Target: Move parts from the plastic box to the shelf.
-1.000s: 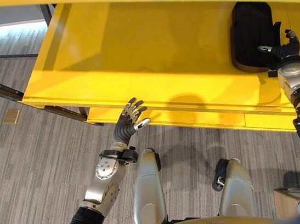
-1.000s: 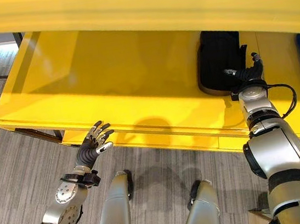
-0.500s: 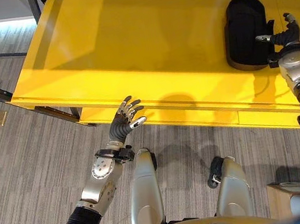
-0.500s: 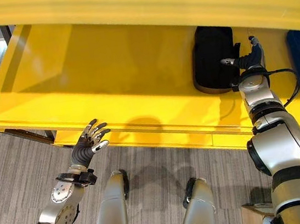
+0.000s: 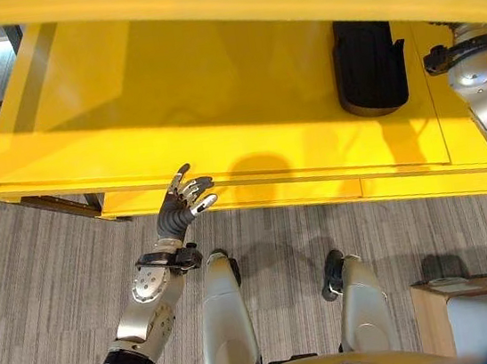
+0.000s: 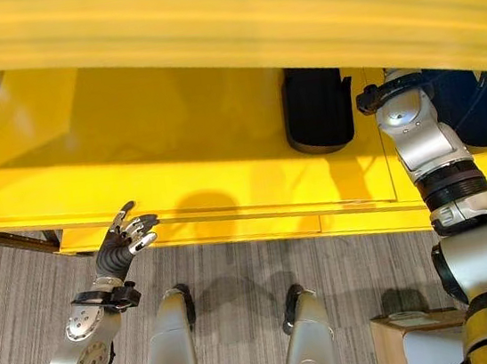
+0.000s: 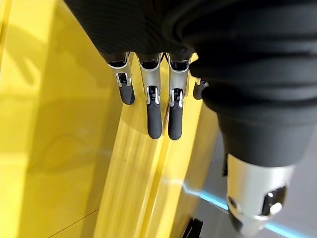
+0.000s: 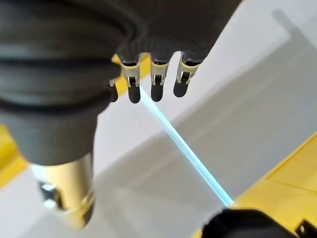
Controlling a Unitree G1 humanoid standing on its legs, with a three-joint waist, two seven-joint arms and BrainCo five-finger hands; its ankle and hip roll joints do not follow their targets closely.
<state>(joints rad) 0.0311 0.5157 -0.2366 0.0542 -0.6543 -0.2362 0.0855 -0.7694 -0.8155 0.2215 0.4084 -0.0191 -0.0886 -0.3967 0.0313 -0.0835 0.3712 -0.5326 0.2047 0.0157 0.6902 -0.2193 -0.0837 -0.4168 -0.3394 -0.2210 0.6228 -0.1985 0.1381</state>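
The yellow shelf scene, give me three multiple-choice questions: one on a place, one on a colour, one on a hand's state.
1. Where is the black part?
A. on the yellow shelf
B. on the floor
C. in the left hand

2. What colour is the floor?
A. red
B. grey
C. green

3. How is the left hand?
A. closed on a part
B. curled into a fist
C. open, holding nothing

Answers: 1 A, the part lies on the shelf surface. 2 B, grey striped flooring shows below the shelf. 3 C, its fingers are straight by the shelf's front edge.
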